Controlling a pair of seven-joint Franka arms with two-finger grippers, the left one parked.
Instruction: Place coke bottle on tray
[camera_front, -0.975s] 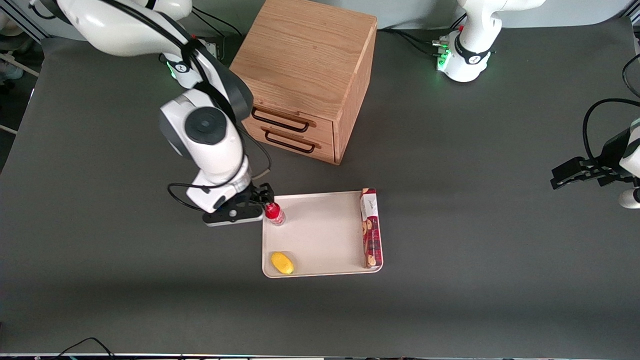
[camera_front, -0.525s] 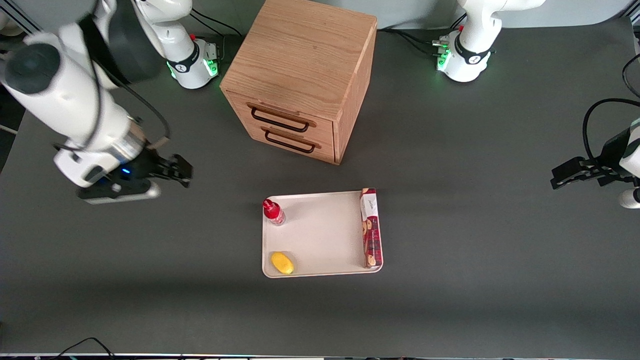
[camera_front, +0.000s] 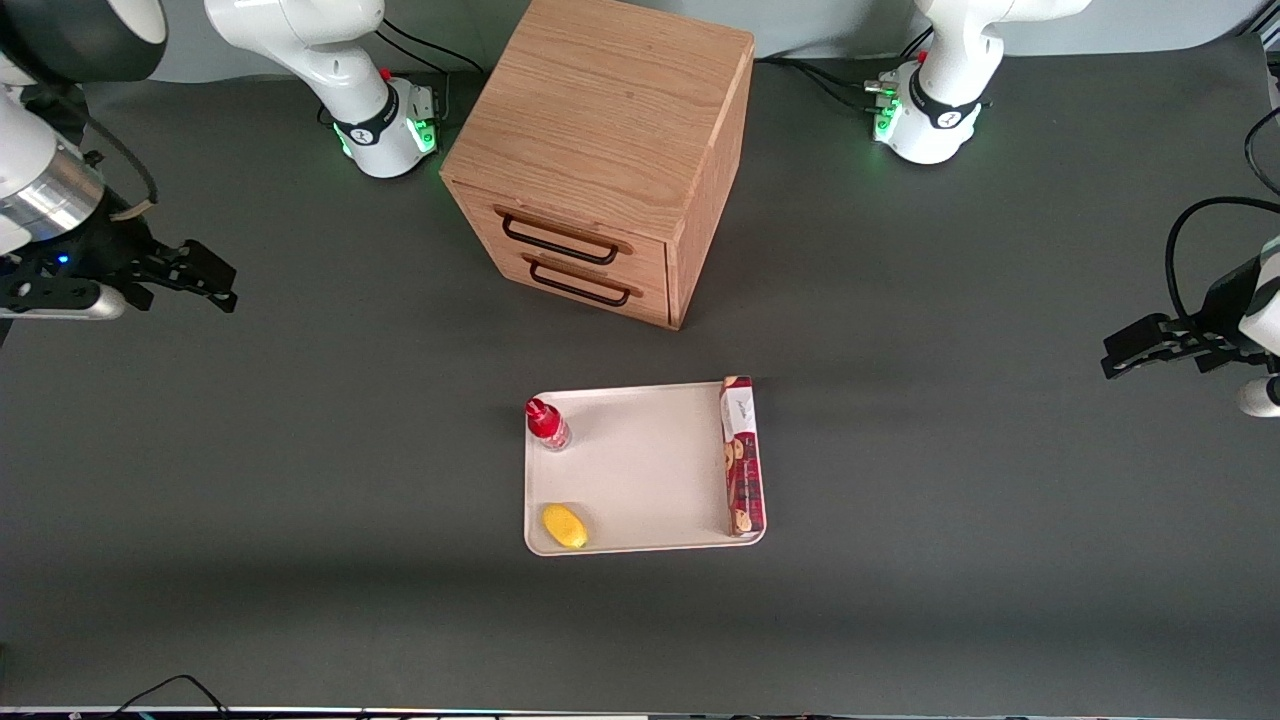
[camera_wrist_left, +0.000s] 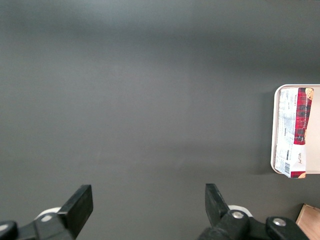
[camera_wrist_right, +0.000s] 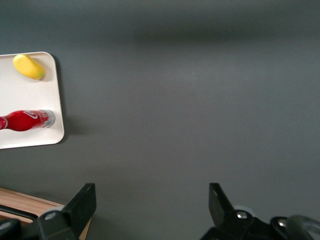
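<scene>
The coke bottle (camera_front: 548, 425) stands upright on the cream-white tray (camera_front: 650, 470), in the tray corner nearest the drawer cabinet and the working arm. The right wrist view also shows the coke bottle (camera_wrist_right: 27, 120), with white script on its red body, inside the tray's rim (camera_wrist_right: 59, 100). My gripper (camera_front: 215, 280) hangs above bare table at the working arm's end, well apart from the tray. In the wrist view the gripper (camera_wrist_right: 152, 197) is open, and only dark mat shows between its fingers.
A yellow lemon (camera_front: 564, 526) lies in the tray corner nearest the front camera, and a long red cookie box (camera_front: 741, 455) lies along the tray's edge toward the parked arm. The wooden drawer cabinet (camera_front: 600, 150) stands farther from the camera than the tray, both drawers shut.
My gripper let go of the coke bottle, which stays standing on the tray. The arm then swung away toward its own end of the table and rose.
</scene>
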